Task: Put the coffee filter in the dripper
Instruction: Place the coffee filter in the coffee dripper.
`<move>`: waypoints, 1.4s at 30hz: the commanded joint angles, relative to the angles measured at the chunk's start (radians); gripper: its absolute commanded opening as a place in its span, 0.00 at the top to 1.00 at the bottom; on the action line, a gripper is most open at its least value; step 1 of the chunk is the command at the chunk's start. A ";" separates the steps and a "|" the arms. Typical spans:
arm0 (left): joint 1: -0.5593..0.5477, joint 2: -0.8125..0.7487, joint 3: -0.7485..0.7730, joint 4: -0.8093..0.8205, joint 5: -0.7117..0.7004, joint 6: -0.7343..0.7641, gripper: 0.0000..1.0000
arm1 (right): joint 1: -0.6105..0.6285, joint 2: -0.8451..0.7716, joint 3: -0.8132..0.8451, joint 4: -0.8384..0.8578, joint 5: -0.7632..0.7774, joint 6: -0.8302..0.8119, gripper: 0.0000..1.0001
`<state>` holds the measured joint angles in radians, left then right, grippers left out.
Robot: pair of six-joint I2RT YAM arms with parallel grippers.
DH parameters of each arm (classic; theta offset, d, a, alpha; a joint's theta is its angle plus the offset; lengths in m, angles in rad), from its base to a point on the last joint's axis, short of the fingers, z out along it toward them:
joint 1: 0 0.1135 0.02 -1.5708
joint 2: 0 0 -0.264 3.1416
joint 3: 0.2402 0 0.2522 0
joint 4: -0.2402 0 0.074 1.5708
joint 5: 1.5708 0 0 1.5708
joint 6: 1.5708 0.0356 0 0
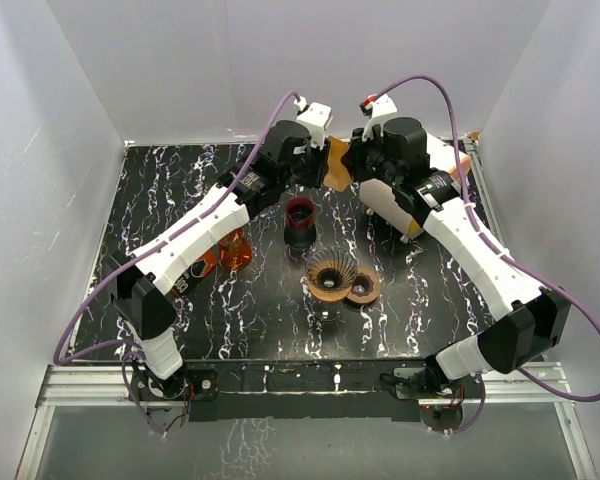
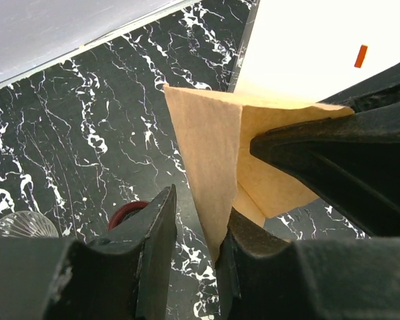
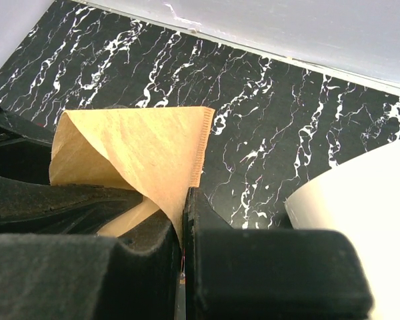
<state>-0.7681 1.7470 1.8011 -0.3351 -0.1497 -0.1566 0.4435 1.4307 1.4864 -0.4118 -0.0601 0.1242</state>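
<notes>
A brown paper coffee filter (image 1: 337, 166) hangs above the back of the table between both grippers. My right gripper (image 1: 358, 158) is shut on one edge of it; in the right wrist view the jaws (image 3: 185, 200) pinch the filter (image 3: 140, 147). My left gripper (image 1: 318, 150) is open; in the left wrist view (image 2: 200, 207) the filter (image 2: 213, 153) sits between the parted fingers and touches only the right finger (image 2: 243, 247). The ribbed dripper (image 1: 332, 274) stands mid-table, in front of and below both grippers.
A dark red cup (image 1: 300, 222) stands just behind the dripper; its rim shows in the left wrist view (image 2: 125, 213). An orange glass vessel (image 1: 235, 250) is to its left, a brown round lid (image 1: 364, 289) right of the dripper, and a white container (image 1: 392, 205) under the right arm.
</notes>
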 commanded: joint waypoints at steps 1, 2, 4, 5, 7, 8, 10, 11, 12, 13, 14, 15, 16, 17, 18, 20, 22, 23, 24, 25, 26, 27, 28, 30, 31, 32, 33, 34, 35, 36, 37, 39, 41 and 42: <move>-0.005 -0.022 -0.018 0.034 0.001 0.002 0.74 | -0.016 -0.045 -0.004 0.064 -0.016 0.027 1.00; -0.005 -0.023 -0.020 0.036 0.006 0.002 0.74 | -0.019 -0.045 -0.007 0.065 -0.020 0.029 1.00; -0.005 -0.023 -0.020 0.037 0.011 -0.002 0.74 | -0.024 -0.049 -0.013 0.070 -0.032 0.039 1.00; -0.005 -0.023 -0.019 0.039 0.014 -0.004 0.74 | -0.025 -0.050 -0.017 0.072 -0.040 0.041 1.00; -0.004 -0.023 -0.015 0.039 0.017 -0.004 0.76 | -0.026 -0.053 -0.027 0.082 -0.061 0.051 1.00; -0.004 -0.023 -0.011 0.039 0.018 -0.004 0.79 | -0.026 -0.055 -0.034 0.087 -0.071 0.054 1.00; -0.003 -0.021 -0.006 0.039 0.025 0.000 0.84 | -0.028 -0.060 -0.046 0.095 -0.090 0.061 1.00; -0.003 -0.021 -0.002 0.039 0.031 0.004 0.87 | -0.029 -0.062 -0.052 0.099 -0.096 0.063 1.00; -0.002 -0.021 0.000 0.038 0.033 0.004 0.91 | -0.029 -0.064 -0.056 0.102 -0.105 0.064 1.00; -0.001 -0.021 0.002 0.038 0.035 0.007 0.97 | -0.031 -0.068 -0.062 0.104 -0.110 0.064 1.00; -0.002 -0.021 0.004 0.038 0.036 0.011 1.00 | -0.032 -0.070 -0.069 0.108 -0.115 0.066 1.00; -0.001 -0.020 0.006 0.036 0.037 0.015 1.00 | -0.033 -0.073 -0.076 0.113 -0.130 0.066 1.00; 0.000 -0.022 0.007 0.036 0.040 0.019 1.00 | -0.034 -0.078 -0.083 0.118 -0.139 0.067 1.00; 0.000 -0.023 0.007 0.036 0.044 0.024 1.00 | -0.035 -0.081 -0.090 0.125 -0.162 0.067 0.97; 0.000 -0.024 0.009 0.035 0.048 0.032 1.00 | -0.037 -0.084 -0.098 0.130 -0.179 0.065 0.95; 0.000 -0.028 0.010 0.028 0.060 0.052 1.00 | -0.039 -0.093 -0.114 0.140 -0.228 0.056 0.84; 0.000 -0.036 0.012 0.018 0.070 0.081 1.00 | -0.042 -0.104 -0.127 0.146 -0.244 0.041 0.76; 0.000 -0.042 0.007 0.012 0.076 0.095 1.00 | -0.044 -0.108 -0.131 0.148 -0.244 0.032 0.72; 0.000 -0.051 0.001 0.008 0.083 0.111 1.00 | -0.047 -0.113 -0.133 0.146 -0.241 0.024 0.69; 0.000 -0.060 -0.007 0.004 0.093 0.128 1.00 | -0.049 -0.118 -0.133 0.144 -0.241 0.018 0.65; 0.000 -0.070 -0.016 0.001 0.105 0.145 1.00 | -0.053 -0.122 -0.134 0.142 -0.253 0.008 0.61; 0.000 -0.079 -0.025 -0.005 0.111 0.161 1.00 | -0.058 -0.127 -0.132 0.140 -0.278 -0.002 0.56; 0.000 -0.087 -0.029 -0.012 0.115 0.178 1.00 | -0.063 -0.132 -0.133 0.138 -0.312 -0.014 0.51; 0.000 -0.107 -0.035 -0.026 0.113 0.214 1.00 | -0.076 -0.147 -0.138 0.142 -0.397 -0.033 0.41; 0.000 -0.115 -0.035 -0.039 0.112 0.234 1.00 | -0.083 -0.156 -0.143 0.143 -0.440 -0.039 0.35; 0.000 -0.124 -0.036 -0.048 0.109 0.259 1.00 | -0.095 -0.165 -0.146 0.145 -0.481 -0.046 0.30; 0.001 -0.133 -0.033 -0.059 0.108 0.279 1.00 | -0.104 -0.175 -0.147 0.144 -0.520 -0.048 0.26; 0.002 -0.141 -0.029 -0.074 0.112 0.295 1.00 | -0.115 -0.185 -0.149 0.141 -0.551 -0.055 0.23; 0.002 -0.149 -0.023 -0.090 0.118 0.315 1.00 | -0.126 -0.196 -0.150 0.137 -0.580 -0.060 0.20; 0.003 -0.158 -0.019 -0.107 0.128 0.335 1.00 | -0.136 -0.211 -0.152 0.131 -0.610 -0.070 0.18; 0.005 -0.170 -0.012 -0.128 0.142 0.354 1.00 | -0.149 -0.223 -0.152 0.121 -0.640 -0.082 0.17; 0.011 -0.191 0.002 -0.185 0.211 0.408 1.00 | -0.166 -0.249 -0.153 0.095 -0.678 -0.110 0.15; 0.012 -0.212 0.014 -0.249 0.286 0.457 1.00 | -0.185 -0.276 -0.150 0.061 -0.689 -0.134 0.14; 0.012 -0.224 0.017 -0.278 0.317 0.474 1.00 | -0.194 -0.289 -0.151 0.044 -0.682 -0.147 0.13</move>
<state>-0.7616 1.6188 1.7714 -0.4812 0.0231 0.1959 0.2806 1.2083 1.3289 -0.3443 -0.6571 0.0509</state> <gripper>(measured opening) 0.007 0.858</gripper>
